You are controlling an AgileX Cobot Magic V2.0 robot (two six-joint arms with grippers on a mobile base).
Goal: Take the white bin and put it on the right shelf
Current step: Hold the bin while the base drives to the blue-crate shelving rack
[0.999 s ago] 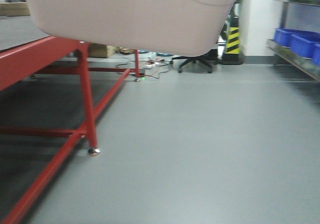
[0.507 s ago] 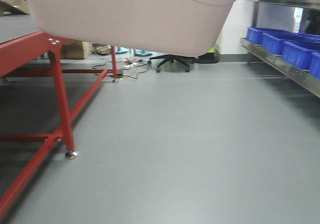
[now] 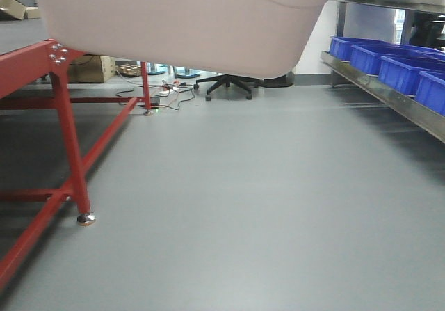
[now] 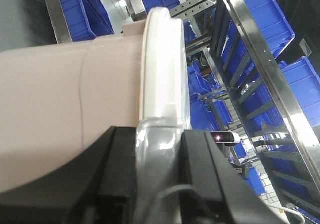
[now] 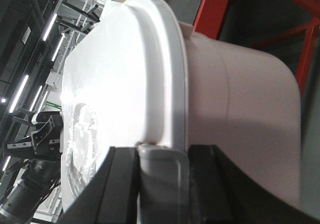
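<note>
Left hand (image 4: pixel 160 151), right hand (image 5: pixel 162 159) on white bin (image 3: pixel 181 19) rim; open floor (image 3: pixel 264 200) beneath

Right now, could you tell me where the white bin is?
In the front view the white bin hangs above the floor at top, red-framed table to its left, shelf of blue crates to its right.

The bin (image 3: pixel 188 19) is plain pinkish-beige, and its rim (image 5: pixel 125 83) is white. On the left, the table frame (image 3: pixel 69 137) is red. On the right, the crates (image 3: pixel 368 55) are blue and the shelf (image 3: pixel 375 92) is shiny silver. The floor (image 3: pixel 243 206) is grey. The left gripper (image 4: pixel 160 149) and right gripper (image 5: pixel 162 159) are black.
</note>
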